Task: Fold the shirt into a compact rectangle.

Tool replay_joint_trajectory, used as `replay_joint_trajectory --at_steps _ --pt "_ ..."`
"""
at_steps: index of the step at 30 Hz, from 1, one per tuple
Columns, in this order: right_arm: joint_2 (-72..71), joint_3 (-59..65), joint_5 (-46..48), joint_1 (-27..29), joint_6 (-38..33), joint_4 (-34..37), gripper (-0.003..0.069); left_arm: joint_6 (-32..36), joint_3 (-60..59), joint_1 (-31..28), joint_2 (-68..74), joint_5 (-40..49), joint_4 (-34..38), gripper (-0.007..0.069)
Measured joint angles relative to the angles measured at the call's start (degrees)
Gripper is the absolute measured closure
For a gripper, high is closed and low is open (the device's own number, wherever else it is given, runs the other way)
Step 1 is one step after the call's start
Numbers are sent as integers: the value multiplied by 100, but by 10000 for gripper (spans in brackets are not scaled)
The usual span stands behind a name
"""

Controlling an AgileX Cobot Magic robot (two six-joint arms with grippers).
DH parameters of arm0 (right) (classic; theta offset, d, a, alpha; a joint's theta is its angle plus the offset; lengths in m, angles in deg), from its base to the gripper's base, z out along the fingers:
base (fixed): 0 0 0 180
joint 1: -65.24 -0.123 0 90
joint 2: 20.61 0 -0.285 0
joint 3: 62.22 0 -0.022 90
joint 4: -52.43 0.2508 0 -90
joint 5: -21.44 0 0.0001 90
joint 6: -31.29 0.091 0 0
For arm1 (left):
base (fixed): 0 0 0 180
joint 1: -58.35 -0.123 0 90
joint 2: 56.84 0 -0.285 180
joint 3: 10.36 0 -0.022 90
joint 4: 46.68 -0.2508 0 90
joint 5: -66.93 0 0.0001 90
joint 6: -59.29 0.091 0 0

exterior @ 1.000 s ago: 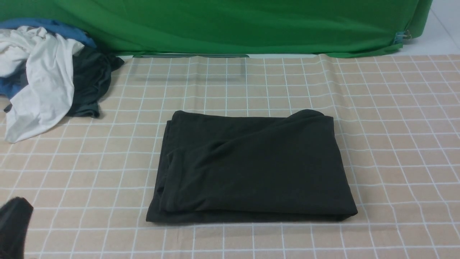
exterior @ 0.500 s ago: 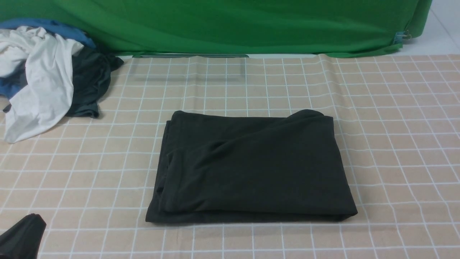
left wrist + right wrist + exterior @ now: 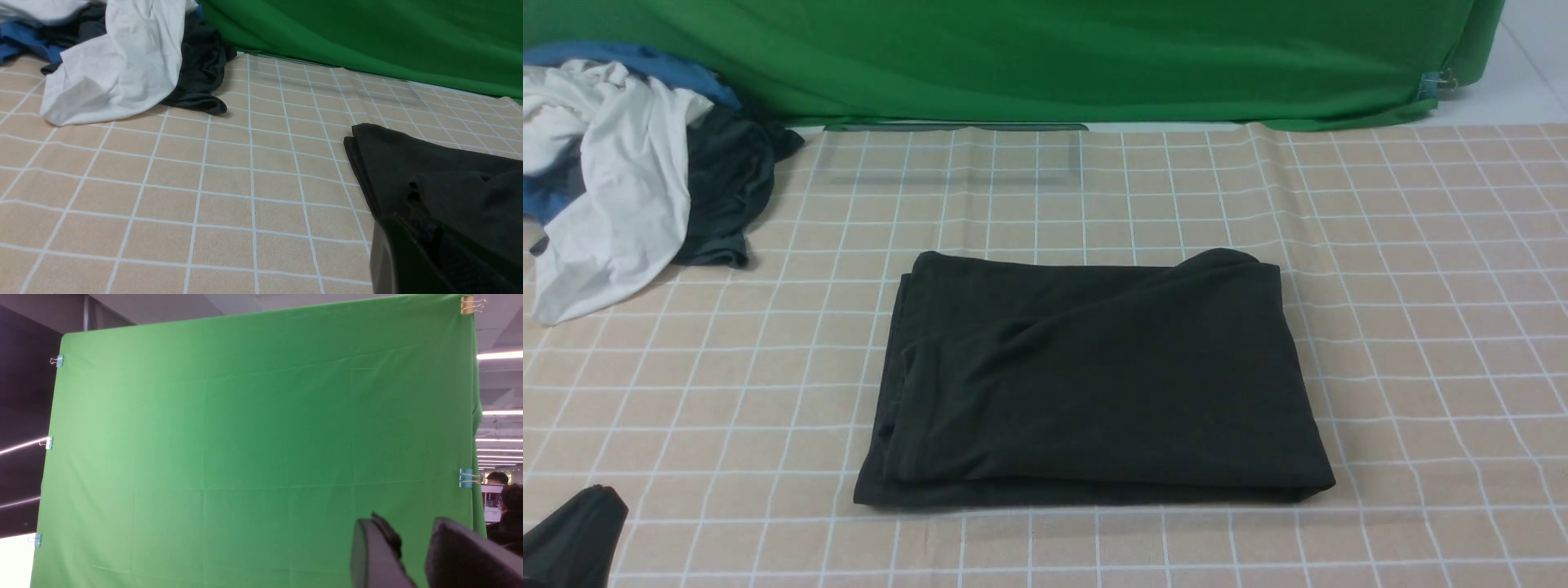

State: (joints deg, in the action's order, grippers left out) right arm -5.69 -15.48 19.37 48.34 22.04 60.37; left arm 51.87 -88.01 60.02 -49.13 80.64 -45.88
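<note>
The left gripper (image 3: 572, 535) has dropped back to the near left corner, closed and empty. The folded shirt (image 3: 1094, 380) lies to its right, long side crosswise. The right gripper (image 3: 408, 555), partly open and empty, points up at the green backdrop (image 3: 253, 449), so the left arm is nearer.

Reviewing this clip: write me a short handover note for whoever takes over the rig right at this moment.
Left tool: shut, holding nothing, low at the near left corner of the table, clear of the shirt.
Right tool: raised, facing the green backdrop, fingers apart, nothing between them.
Shirt: lies mid-table as a folded rectangle; layers show along its left edge, and the far right corner bulges slightly.
Pile of other clothes: far left, untouched by either tool.
Done: the fold looks complete.
Left: perhaps flatten that corner; otherwise park the arms.
</note>
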Motion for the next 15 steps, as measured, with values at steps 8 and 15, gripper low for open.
replay_joint_trajectory --at_steps 8,15 --pt "-65 121 120 117 -304 0 420 0 0 0 0 0 0 610" --pt "-82 1320 207 1117 -540 0 420 0 0 0 0 5 0 610"
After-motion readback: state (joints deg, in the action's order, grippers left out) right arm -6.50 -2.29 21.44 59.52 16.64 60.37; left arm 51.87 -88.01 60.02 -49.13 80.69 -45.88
